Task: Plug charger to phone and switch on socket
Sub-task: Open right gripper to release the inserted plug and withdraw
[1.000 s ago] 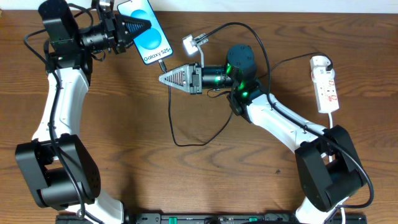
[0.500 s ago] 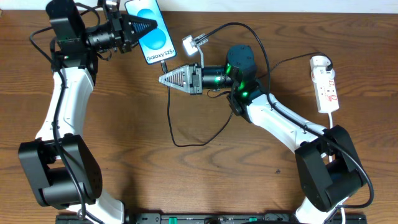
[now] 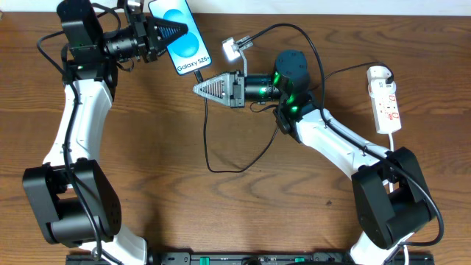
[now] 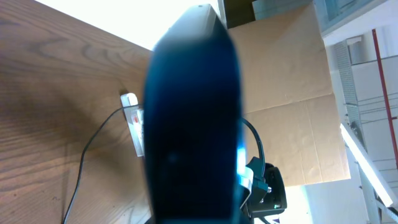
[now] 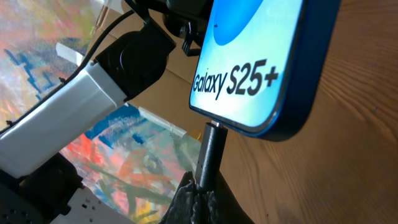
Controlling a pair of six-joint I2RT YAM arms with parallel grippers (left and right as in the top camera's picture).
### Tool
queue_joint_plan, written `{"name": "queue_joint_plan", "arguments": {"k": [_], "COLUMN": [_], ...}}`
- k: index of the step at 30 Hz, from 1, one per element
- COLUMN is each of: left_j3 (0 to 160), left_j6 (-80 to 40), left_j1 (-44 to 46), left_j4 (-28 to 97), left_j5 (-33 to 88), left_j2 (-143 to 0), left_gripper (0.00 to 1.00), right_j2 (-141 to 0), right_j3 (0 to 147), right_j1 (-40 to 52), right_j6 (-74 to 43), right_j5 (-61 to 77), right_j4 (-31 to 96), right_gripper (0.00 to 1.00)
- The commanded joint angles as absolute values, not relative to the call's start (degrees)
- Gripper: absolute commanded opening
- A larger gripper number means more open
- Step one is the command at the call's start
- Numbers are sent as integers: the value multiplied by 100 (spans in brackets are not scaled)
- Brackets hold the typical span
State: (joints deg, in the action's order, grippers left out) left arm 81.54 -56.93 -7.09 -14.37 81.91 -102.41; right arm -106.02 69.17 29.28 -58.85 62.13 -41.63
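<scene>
The phone (image 3: 188,48), blue screen reading "Galaxy S25+", is held above the table's far edge by my left gripper (image 3: 172,31), which is shut on its upper half. In the left wrist view the phone (image 4: 193,118) is a dark blur that hides the jaws. The charger's black plug (image 5: 211,149) meets the port in the phone's (image 5: 267,56) bottom edge. My right gripper (image 5: 202,190) is shut on the plug just below it. The charger cable (image 3: 208,140) loops over the table. The socket (image 3: 386,99) lies at the far right, untouched.
A brown wooden table (image 3: 147,184) carries everything. The right arm (image 3: 331,140) stretches across the middle right. The black cable passes under it towards the socket's rounded plug (image 3: 378,73). A cardboard sheet (image 4: 292,93) stands beyond the table.
The left gripper has carried the phone a little to the right. The right gripper, still holding the plug, has followed slightly up and to the right.
</scene>
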Motion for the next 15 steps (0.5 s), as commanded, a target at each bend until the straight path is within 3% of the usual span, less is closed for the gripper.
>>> {"name": "queue_joint_plan", "arguments": {"k": [1, 4, 7, 15], "left_j3": [8073, 8073, 8073, 8073], "left_j6": [-5551, -5553, -5551, -5551], "left_j1": [-528, -545, -582, -648], "left_j4": [-1404, -1406, -1404, -1406], "left_j5": [9002, 9002, 9002, 9000], "left_j2": [-10125, -10125, -10125, -10125], "left_gripper": [7, 7, 7, 7], "right_j2": [-10619, -10619, -10619, -10619], "right_j3": [7242, 7242, 7242, 7242], "right_j1": [2746, 2746, 2746, 2746], "right_j6": [-5822, -5747, -5625, -5564], "right_j5": [5262, 5408, 5581, 6010], "right_j4": [-4235, -3999, -3636, -3426], "right_gripper": [1, 1, 9, 45]}}
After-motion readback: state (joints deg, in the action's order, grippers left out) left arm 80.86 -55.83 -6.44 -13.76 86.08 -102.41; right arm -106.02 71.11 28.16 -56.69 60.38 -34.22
